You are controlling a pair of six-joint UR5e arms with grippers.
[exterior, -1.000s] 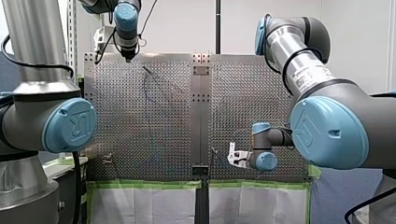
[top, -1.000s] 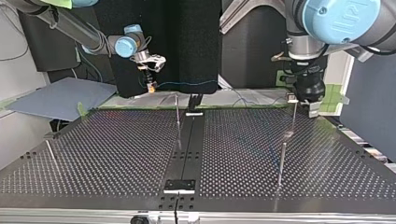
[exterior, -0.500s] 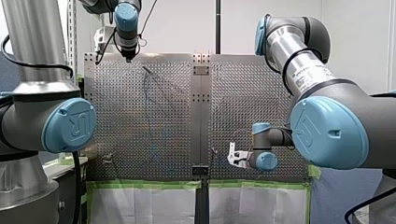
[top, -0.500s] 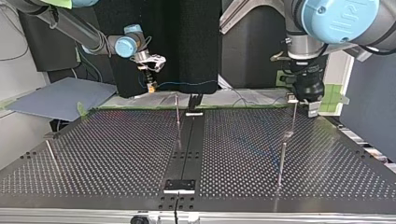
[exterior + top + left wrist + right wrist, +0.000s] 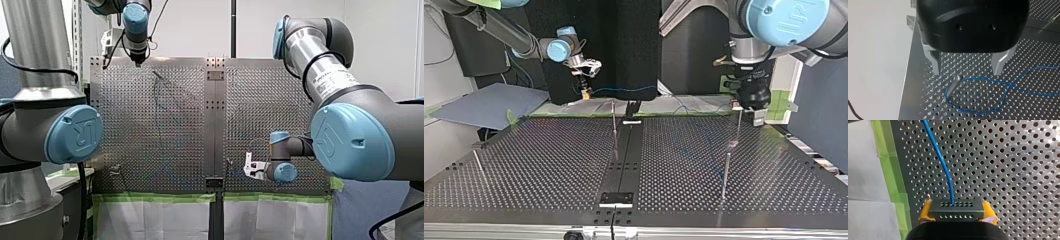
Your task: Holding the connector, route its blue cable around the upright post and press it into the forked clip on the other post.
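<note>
Plainly, the small dark-grey rectangular connector block (image 5: 958, 209), with 2 rows of holes in its face, sits clamped between the yellow pads (image 5: 926, 210) of the right claw (image 5: 957, 205). That claw is closed down to the block's width and grips its 2 short ends. The thin blue cable (image 5: 942, 162) leaves the block's upper row and runs straight ahead of the claw over the perforated metal table (image 5: 1010, 157), beside a strip of green tape (image 5: 890, 170).

Under the left claw (image 5: 968, 71), the same cable loops about the foot of a thin metal post (image 5: 955, 83). That claw's 2 metal fingers (image 5: 935, 65) stand wide apart and hold nothing, with the post just below the gap between them.

The cable looks light and limp, so it will likely sag or spring off a post unless kept gently taut. The stiff block is the right place to hold, though a hard tug could kink the cable at its root.
</note>
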